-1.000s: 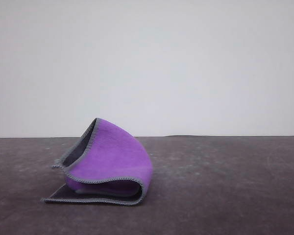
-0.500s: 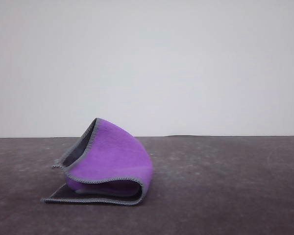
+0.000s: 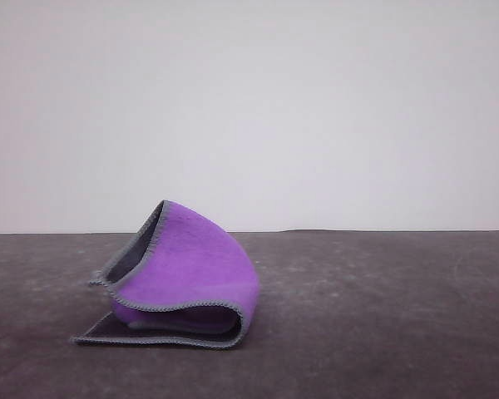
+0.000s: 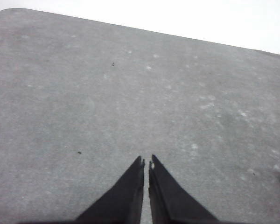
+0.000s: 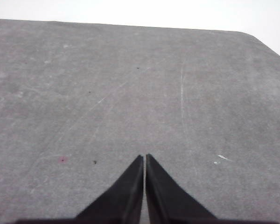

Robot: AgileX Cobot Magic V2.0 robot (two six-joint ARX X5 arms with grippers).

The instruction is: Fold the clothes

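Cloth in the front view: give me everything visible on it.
The cloth is small and soft, fleece-like, bright purple on one face and dark charcoal grey on the other, with grey stitched edging. It lies loosely folded on the dark table, left of centre. A flat grey layer rests on the table; the upper part curls over from the right-hand fold and bulges up, purple outward, its top corner standing up and showing grey inside. The fold is puffed, not pressed flat. Only the table touches it.

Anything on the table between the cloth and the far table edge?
No. In the front view, only bare grey table lies between the cloth and the far edge.
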